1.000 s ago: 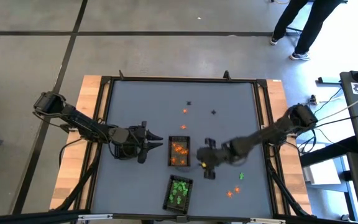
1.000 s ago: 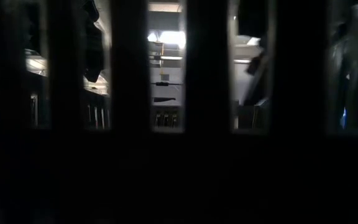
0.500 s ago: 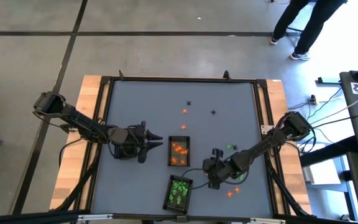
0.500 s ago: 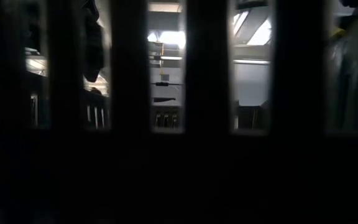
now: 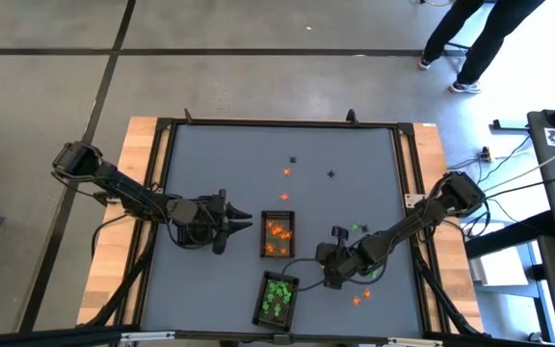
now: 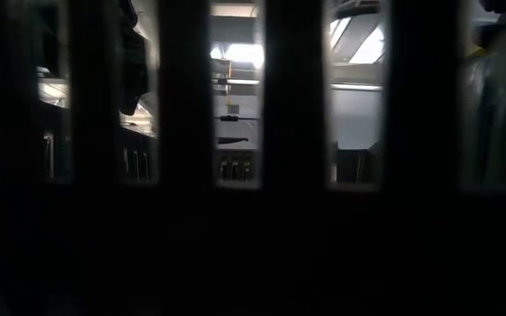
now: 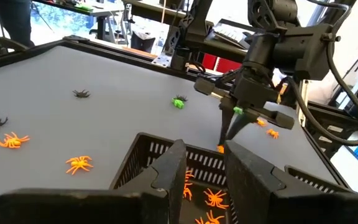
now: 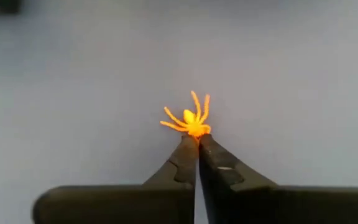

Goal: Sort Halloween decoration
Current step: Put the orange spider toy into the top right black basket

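My right gripper (image 8: 197, 138) is shut on a small orange spider (image 8: 191, 121) low over the grey table (image 5: 210, 154). In the high view it (image 5: 328, 280) stands right of the two dark trays. One tray (image 5: 277, 236) holds orange spiders, the nearer one (image 5: 277, 297) green ones. My left gripper (image 7: 201, 158) is open and level, its fingers just left of the orange tray's wall (image 7: 143, 152); they do not touch it. Loose orange (image 5: 286, 173), black (image 5: 330, 174) and green (image 5: 356, 228) spiders lie on the table. My right gripper pinches the orange spider's rear body (image 8: 196, 130) between its two fingertips. The fingers slant steeply down at it from the table's right. The spider's legs spread out beyond the tips. Whether it rests on the table or hangs just clear, I cannot tell.
Two more orange spiders (image 5: 357, 300) lie near the front right, under the right arm. A dark frame (image 5: 277, 122) borders the table. A person's legs (image 5: 470, 39) show on the floor beyond the far right corner. The low view is dark and barred.
My right gripper has swung from beside the orange tray toward the table's near edge and a little to the right, sinking and tipping steeper. The left arm has kept still.
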Robot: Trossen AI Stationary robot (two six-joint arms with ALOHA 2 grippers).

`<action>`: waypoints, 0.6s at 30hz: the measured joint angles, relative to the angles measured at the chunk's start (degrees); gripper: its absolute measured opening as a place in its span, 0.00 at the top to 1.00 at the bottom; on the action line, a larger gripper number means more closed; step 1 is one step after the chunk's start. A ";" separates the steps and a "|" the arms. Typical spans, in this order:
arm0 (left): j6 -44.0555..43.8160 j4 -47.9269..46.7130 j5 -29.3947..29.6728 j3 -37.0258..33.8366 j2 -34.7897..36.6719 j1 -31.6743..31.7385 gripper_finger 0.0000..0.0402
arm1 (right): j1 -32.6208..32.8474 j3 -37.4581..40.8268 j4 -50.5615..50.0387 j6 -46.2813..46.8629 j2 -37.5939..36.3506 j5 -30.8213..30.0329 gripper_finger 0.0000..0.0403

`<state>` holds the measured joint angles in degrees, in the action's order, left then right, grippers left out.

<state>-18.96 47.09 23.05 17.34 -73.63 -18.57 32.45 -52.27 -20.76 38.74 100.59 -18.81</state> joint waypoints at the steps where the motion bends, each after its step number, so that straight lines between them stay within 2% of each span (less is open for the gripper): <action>1: 0.00 0.00 0.02 0.00 0.00 0.00 0.75 | 0.00 0.08 -0.37 -0.11 -0.33 -0.22 0.99; 10: 0.00 0.00 0.04 0.00 0.00 0.00 0.75 | -1.05 -0.04 -0.93 -0.89 -3.44 -1.82 1.00; 18: 0.04 -0.13 0.07 0.00 0.00 0.00 0.75 | -3.62 -3.78 -1.07 -8.16 -5.58 -3.60 1.00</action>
<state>-18.92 46.96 23.11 17.34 -73.63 -18.57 28.82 -56.05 -21.82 30.58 95.02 -22.41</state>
